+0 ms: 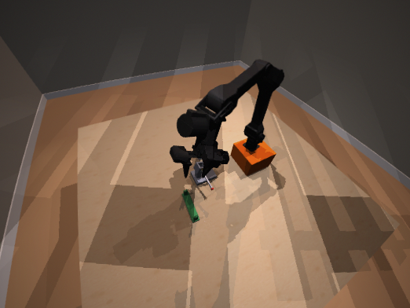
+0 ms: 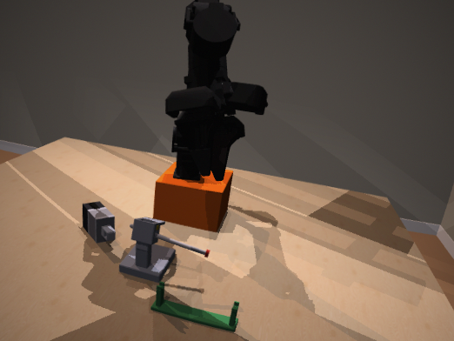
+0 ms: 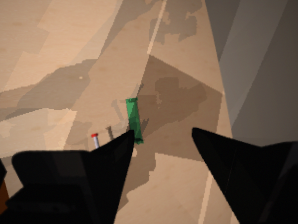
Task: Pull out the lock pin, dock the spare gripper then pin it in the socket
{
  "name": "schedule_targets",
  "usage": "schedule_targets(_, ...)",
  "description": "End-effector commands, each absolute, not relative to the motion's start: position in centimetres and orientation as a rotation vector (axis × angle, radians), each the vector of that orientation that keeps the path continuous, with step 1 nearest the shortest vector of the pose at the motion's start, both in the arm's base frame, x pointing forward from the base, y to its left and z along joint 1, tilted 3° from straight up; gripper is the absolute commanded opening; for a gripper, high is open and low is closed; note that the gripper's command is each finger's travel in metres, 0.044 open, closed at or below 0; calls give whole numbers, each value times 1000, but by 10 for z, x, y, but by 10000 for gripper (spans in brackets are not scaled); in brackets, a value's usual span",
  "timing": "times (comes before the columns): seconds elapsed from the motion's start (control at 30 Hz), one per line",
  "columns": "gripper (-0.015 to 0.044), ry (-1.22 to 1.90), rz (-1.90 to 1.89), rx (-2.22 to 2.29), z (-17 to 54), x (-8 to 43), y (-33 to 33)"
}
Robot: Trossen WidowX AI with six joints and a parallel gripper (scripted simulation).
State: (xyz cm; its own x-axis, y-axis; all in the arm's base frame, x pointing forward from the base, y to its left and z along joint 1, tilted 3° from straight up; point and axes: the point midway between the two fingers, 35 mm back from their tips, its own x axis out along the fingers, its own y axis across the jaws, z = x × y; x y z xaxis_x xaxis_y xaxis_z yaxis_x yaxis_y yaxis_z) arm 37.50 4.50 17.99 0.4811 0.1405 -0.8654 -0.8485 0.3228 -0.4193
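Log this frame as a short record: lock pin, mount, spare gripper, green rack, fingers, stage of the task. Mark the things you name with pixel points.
lock pin [image 1: 209,183] [image 2: 183,244] [image 3: 96,142]: through the mount's socket, red-tipped end sticking out
mount [image 1: 199,170] [image 2: 143,254]: upright on its flat base
spare gripper [image 2: 99,223]: undocked, apart from the mount; hidden in the top view
green rack [image 1: 190,206] [image 2: 195,315] [image 3: 133,117]: on the table, nothing across its two posts
fingers: apart, nothing between them
stage: pin not yet pulled out
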Motion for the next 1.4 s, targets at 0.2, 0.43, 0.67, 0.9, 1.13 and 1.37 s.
schedule_targets(0.2, 300, 1262, 1030, -1138, 117, 293, 41)
schedule_targets(0.43, 300, 1270, 1035, -1140, 116, 291, 41)
schedule_targets(0.67, 300, 1265, 1039, -1140, 58, 304, 41)
schedule_targets(0.9, 300, 1264, 1040, -1140, 45, 307, 38)
schedule_targets(1.13, 300, 1264, 1040, -1140, 34, 308, 37)
schedule_targets(1.37, 300, 1264, 1040, -1140, 22, 308, 37)
